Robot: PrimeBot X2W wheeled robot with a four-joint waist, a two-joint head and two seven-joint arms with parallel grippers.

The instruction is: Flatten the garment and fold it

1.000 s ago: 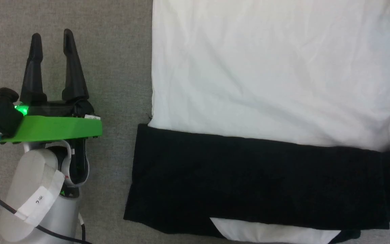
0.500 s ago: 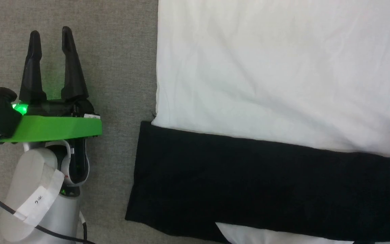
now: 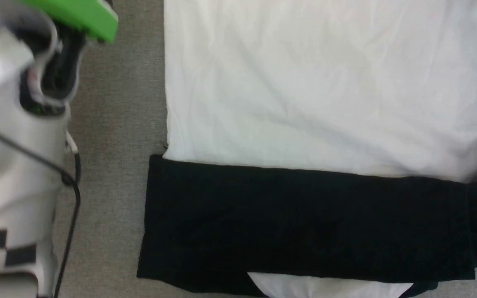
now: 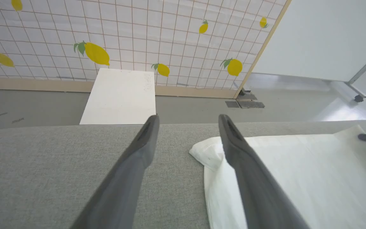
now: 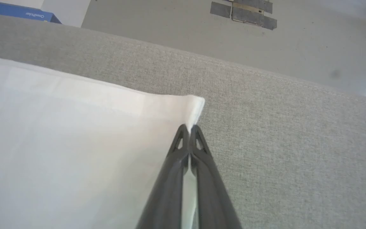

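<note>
Garment: the soft white cloth shirt with black sleeves (image 3: 304,82) is spread flat on the grey fabric-covered table (image 3: 114,124). It is cut off by the top, right and bottom edges of the head view.
Left hand (image 4: 188,116): the two dark fingers are set wide apart with nothing between them, over the table beside a white shirt corner.
Right hand (image 5: 189,128): the fingers are closed on a white corner of the shirt.
Left arm: the pale forearm (image 3: 15,165) is blurred and cut off by the head view's left edge.
Writing: white lettering on a blue box (image 5: 17,12) is too small to be read. Faint marks on a white board (image 4: 119,97) cannot be made out.
</note>
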